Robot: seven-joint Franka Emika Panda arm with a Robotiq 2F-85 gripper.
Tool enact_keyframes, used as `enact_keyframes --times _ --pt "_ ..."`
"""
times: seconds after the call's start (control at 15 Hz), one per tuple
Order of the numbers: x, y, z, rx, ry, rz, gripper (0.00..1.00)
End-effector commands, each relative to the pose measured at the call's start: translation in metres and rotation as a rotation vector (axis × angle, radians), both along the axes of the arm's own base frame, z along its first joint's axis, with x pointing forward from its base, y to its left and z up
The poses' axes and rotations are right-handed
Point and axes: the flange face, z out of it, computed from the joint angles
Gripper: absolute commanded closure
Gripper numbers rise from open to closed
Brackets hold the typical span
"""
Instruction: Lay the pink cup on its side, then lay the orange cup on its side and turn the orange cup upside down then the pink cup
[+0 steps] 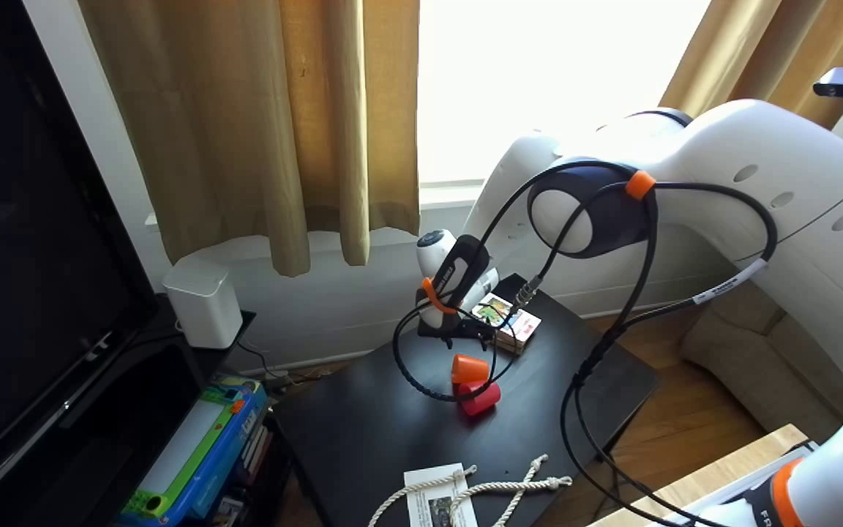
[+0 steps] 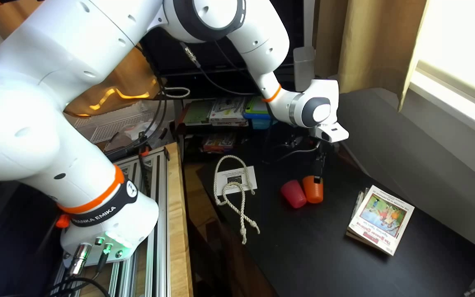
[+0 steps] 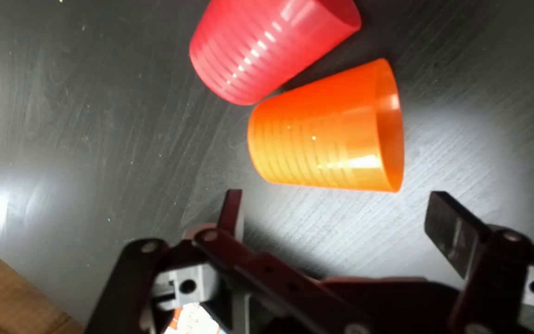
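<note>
Dark bench [image 2: 328, 243] is lying under my hand [image 3: 339, 206], empty and gaping, presumably for upending the orange cup [image 3: 320, 137] lying on its side just ahead; beyond, the pink cup [image 3: 264, 48] is lying likewise

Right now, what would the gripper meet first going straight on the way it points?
Probably the orange tapered plastic cup lying ahead of the open gripper in the wrist view; depth is unclear, so the black wood-grain tabletop could come first.
</note>
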Motion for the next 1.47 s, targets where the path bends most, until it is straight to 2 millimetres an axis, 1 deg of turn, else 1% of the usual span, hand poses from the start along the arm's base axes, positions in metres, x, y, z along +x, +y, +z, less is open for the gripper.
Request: enact_keyframes --times 0.0,0.2,0.47,0.53,0.67,0.93,1.2,1.4 --pt "-0.017 -0.017 0.009 0.038 -0.06 -0.185 0.0" --pt "-0.025 -0.033 0.006 0.049 -0.105 -0.333 0.0" --pt "-0.035 -0.061 -0.008 0.074 -0.14 -0.528 0.0" --pt "-0.025 -0.052 -0.006 0.047 -0.118 -0.434 0.0" --pt "-0.028 -0.063 -0.009 0.052 -0.13 -0.482 0.0" --pt "-0.026 -0.065 -0.012 0.035 -0.139 -0.527 0.0" --pt "-0.017 -0.067 -0.018 0.062 -0.199 -0.66 0.0" --pt "-0.016 -0.068 -0.023 0.075 -0.186 -0.746 0.0"
